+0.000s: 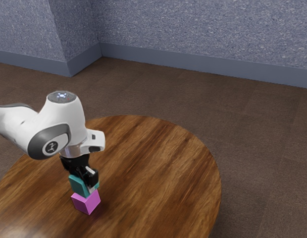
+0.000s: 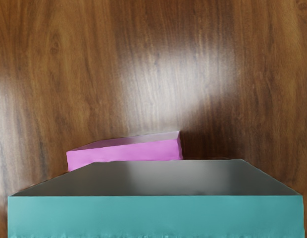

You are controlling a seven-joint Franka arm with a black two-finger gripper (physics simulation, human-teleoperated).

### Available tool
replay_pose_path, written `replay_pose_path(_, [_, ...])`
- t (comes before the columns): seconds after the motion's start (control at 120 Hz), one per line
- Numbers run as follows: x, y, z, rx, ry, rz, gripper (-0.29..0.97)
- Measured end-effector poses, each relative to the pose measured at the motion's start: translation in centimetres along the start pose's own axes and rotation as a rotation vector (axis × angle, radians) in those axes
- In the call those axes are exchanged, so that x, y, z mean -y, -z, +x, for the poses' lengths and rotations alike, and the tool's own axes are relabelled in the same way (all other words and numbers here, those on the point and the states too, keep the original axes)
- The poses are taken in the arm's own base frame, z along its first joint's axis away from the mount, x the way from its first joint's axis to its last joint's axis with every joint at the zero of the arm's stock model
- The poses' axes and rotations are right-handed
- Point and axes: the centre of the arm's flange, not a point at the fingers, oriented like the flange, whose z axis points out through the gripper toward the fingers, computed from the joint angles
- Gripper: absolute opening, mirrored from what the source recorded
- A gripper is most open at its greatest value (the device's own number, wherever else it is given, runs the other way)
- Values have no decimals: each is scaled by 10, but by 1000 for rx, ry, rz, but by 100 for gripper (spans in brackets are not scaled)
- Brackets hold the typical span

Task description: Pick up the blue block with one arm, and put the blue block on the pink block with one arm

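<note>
The blue block [image 1: 79,185], teal in colour, sits right above the pink block [image 1: 86,202] on the round wooden table [image 1: 153,158], near its front left part in the exterior view. My gripper [image 1: 84,182] comes straight down over it and is shut on the blue block, one black finger [image 1: 92,177] showing on its right side. The two blocks are touching or nearly so; I cannot tell which. In the wrist view the blue block [image 2: 153,215] lies close under my hand and the pink block [image 2: 126,151] peeks out beyond it.
The table's curved edge [image 1: 219,188] runs at the exterior view's right, with brown floor [image 1: 262,129] beyond. Bare wood lies to the right of the blocks. Grey walls [image 1: 203,29] stand far behind.
</note>
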Motion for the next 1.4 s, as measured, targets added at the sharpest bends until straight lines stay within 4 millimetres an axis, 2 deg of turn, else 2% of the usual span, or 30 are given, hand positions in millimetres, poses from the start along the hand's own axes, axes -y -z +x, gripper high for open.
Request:
replay_pose_path(0.158, [-7, -8, -15, 9, 3, -2, 38])
replay_pose_path(0.542, [-1, -12, -27, 17, 38, -3, 38])
replay_pose_path(0.8, [6, -14, -22, 24, 59, -11, 39])
replay_pose_path(1.117, [17, -9, -2, 10, 64, -14, 38])
replay_pose_path(1.4, [15, -25, -3, 47, 54, -16, 39])
